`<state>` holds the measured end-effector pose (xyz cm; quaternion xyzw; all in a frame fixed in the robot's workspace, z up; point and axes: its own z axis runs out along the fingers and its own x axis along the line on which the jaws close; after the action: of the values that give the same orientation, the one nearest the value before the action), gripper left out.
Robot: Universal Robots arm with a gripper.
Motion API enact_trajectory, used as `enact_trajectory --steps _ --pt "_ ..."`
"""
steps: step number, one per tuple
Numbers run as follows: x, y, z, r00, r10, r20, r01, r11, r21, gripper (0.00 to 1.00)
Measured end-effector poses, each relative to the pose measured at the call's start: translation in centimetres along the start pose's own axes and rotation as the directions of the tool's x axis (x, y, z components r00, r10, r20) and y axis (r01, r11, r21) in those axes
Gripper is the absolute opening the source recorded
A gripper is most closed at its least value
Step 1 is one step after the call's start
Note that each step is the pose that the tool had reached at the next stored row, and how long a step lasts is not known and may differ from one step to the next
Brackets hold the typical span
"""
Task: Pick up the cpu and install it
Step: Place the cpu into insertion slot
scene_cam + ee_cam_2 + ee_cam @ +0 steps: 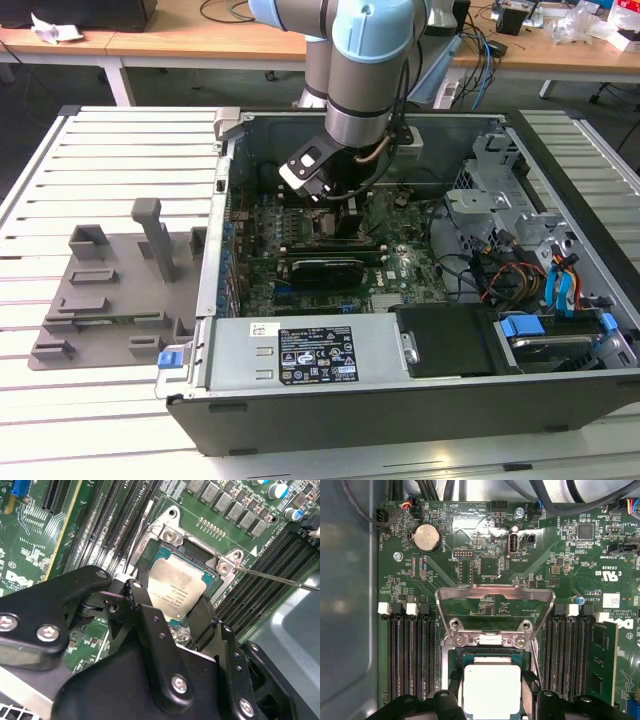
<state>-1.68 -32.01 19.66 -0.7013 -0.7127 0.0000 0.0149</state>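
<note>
Gripper (170, 599) jaws straddle cpu (181, 586) at two opposite edges, black fingers (454, 700) part open, not yet gripping. Cpu flat, square, silvery metal, at open socket (485, 652); seated or not, cannot tell. Shiny steel lid frame (495, 596) raised beside socket. Dark ribbed memory slots (410, 655) close on both sides, green board (485, 545) around.
</note>
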Motion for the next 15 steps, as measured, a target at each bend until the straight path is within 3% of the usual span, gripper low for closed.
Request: enact_trajectory --steps 10,12,15 --pt "0.19 0.01 0.14 0.9999 0.016 -0.0003 -0.016 0.9999 -0.0003 0.55" --pt "0.20 0.03 0.17 0.9999 0.016 -0.0010 -0.016 0.9999 -0.0008 0.61" --pt "0.11 0.03 0.15 0.9999 0.016 -0.0005 -0.016 0.9999 -0.0004 0.61"
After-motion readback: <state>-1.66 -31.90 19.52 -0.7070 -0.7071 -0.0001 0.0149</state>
